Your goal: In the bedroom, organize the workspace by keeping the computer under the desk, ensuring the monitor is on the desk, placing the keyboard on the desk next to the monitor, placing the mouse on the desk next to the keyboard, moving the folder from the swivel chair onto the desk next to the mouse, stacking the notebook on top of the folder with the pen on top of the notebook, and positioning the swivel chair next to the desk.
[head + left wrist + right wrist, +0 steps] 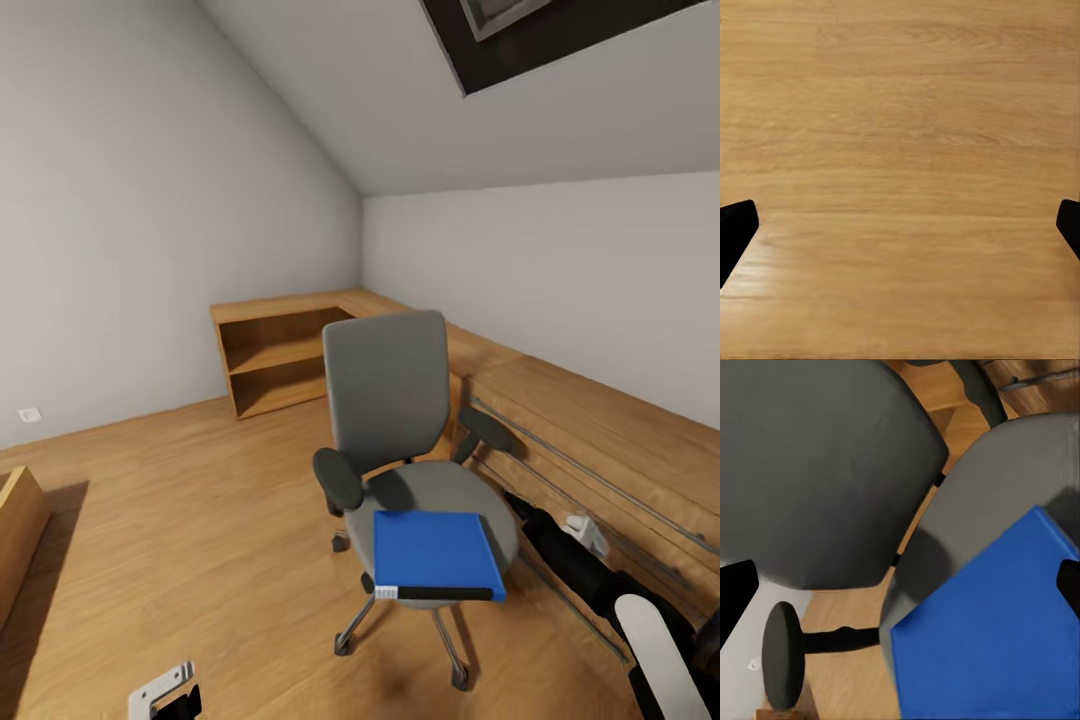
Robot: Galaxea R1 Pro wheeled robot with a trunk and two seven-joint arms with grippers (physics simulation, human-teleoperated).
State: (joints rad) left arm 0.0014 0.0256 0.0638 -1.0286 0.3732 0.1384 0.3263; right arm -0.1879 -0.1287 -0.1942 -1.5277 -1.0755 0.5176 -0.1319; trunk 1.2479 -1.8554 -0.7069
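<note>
Here the step in hand looks like the folder pickup, with the swivel chair (410, 440) as the thing everything else is placed by. Nearest the camera, the left gripper (165, 692) hangs low over the wooden floor (180, 500), well apart from the chair on its left side; in the left wrist view its fingertips (735, 232) sit wide apart with nothing but floorboards between them. The right arm (600, 580) reaches in from the chair's right side, and in the right wrist view the right gripper (900, 592) has its black fingers (733, 600) spread at the picture's edges, empty, looking onto the seat. The folder (437, 553) — bright blue, its white-and-black spine toward the camera — lies flat on the front of the seat, overhanging the front edge a little. Beyond the chair a low wooden cabinet (270, 360) stands in the corner of the bedroom. Next, I judge, the right gripper must drop to the folder's overhanging edge and close on it — a flat thing needs an edge grip.
</note>
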